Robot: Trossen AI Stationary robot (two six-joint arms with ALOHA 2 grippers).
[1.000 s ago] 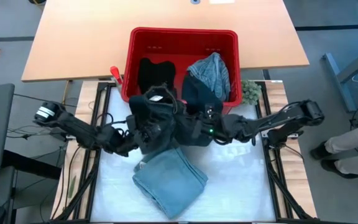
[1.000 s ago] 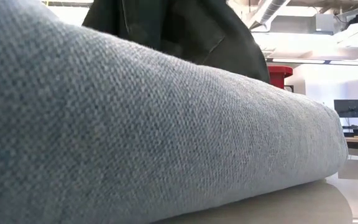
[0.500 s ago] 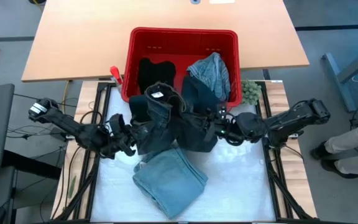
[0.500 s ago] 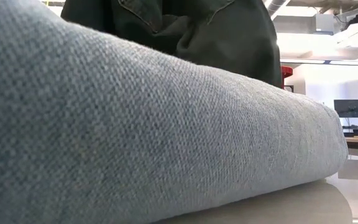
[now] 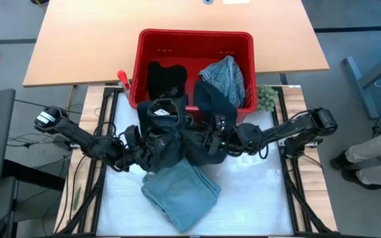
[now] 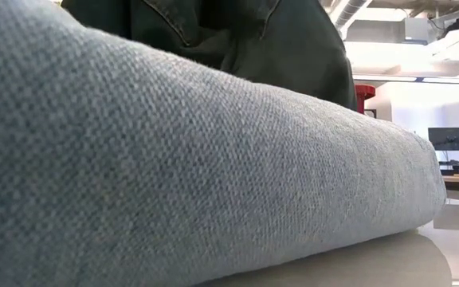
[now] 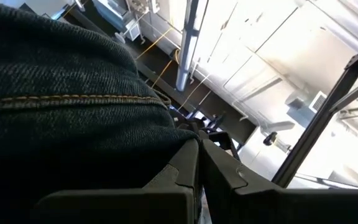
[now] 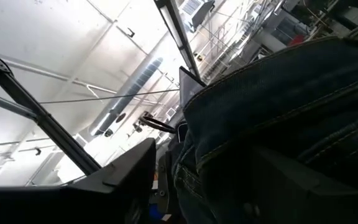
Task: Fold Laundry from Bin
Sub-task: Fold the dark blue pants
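In the red bin (image 5: 194,38) lie black and striped laundry (image 5: 225,74); left hand (image 5: 139,142) clenched on dark jeans (image 5: 177,135).

The bin (image 5: 194,39) is bright red, standing at twelve o'clock on a pale tan tabletop (image 5: 84,46). Inside it lie a black garment (image 5: 163,76) and a blue-and-white striped one (image 5: 225,76). At the centre, the dark denim-blue jeans (image 5: 177,135) show mustard-yellow stitching along their seams in the wrist views. At six o'clock, the folded garment (image 5: 180,192) is a light blue-grey with a fine woven speckle. A small fuzzy lump (image 5: 266,98) at two o'clock is dull green. The work surface (image 5: 256,198) is white, and both arms are black.
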